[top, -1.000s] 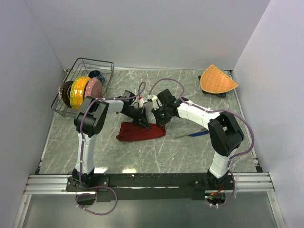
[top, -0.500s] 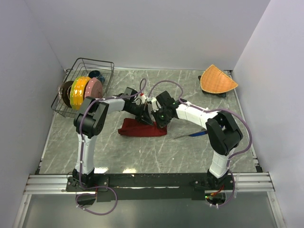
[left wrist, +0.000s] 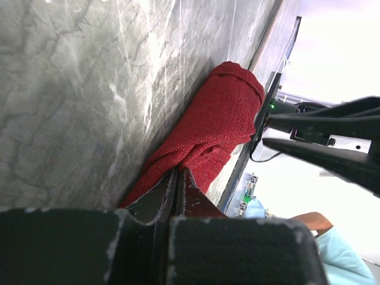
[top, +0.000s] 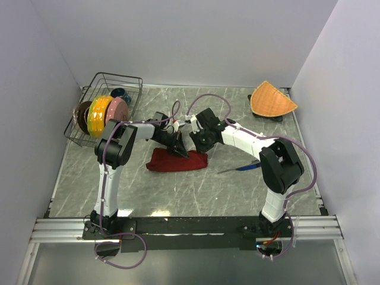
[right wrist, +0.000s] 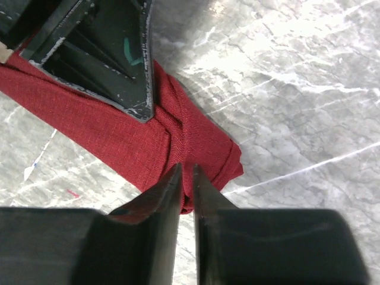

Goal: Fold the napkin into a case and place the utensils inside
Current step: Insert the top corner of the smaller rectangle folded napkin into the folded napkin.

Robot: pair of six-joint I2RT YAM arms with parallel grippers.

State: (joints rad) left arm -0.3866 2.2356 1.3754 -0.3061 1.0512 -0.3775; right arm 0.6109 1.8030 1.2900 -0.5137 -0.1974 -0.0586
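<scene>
- The napkin [top: 177, 161], a dark red cloth, lies folded into a long narrow bundle at the middle of the grey marbled tabletop [top: 178, 196]. In the right wrist view one end of the napkin [right wrist: 119, 142] shows overlapping layers.
- The left tool [top: 183, 153] bears down on the napkin's upper edge. In its own view its fingers are pressed together with a fold of the napkin [left wrist: 219, 119] pinched at the tips of the tool [left wrist: 177, 172].
- The right tool [top: 195, 146] sits just beside it over the napkin's right end. Its fingers stand a thin slit apart, and the tips of the tool [right wrist: 186, 169] hover above the cloth's edge. The left tool [right wrist: 139, 101] shows just beyond, resting on the same cloth.
- The utensils lie together on the tabletop to the right of the napkin, apart from it: the blue knife [top: 249, 166] and the silver fork [top: 225, 171], untouched by either tool.
- A wire rack [top: 127, 80] holding coloured plates [top: 98, 116] stands at the far left.
- An orange fan-shaped mat [top: 272, 100] sits at the far right corner.
</scene>
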